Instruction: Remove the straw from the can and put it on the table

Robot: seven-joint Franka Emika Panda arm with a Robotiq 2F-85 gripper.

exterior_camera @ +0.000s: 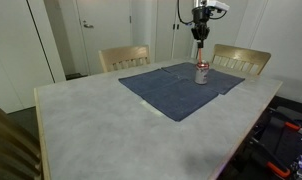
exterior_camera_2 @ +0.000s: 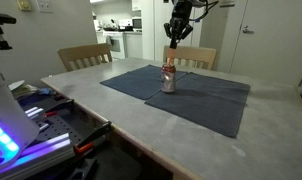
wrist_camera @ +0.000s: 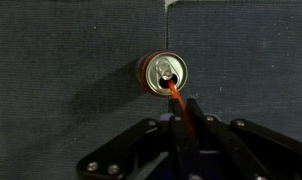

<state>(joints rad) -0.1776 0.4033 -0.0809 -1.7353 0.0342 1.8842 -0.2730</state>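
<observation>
The silver can (exterior_camera: pixel 202 73) with red markings stands upright on the dark blue cloth (exterior_camera: pixel 181 88) on the table (exterior_camera: pixel 101 125); it also shows in an exterior view (exterior_camera_2: pixel 169 79) and from above in the wrist view (wrist_camera: pixel 163 72). The orange-red straw (wrist_camera: pixel 179 101) rises from the can's opening up between my fingers. My gripper (wrist_camera: pixel 187 128) hangs straight above the can, shut on the straw's upper part. It also shows in both exterior views (exterior_camera: pixel 200 33) (exterior_camera_2: pixel 175 38). The straw's lower end is still inside the can.
Two wooden chairs (exterior_camera: pixel 124 57) (exterior_camera: pixel 242 58) stand at the table's far side. A cluttered cart with tools (exterior_camera_2: pixel 51 115) sits beside the table edge. The marbled top (exterior_camera_2: pixel 111 110) lies bare around the cloth.
</observation>
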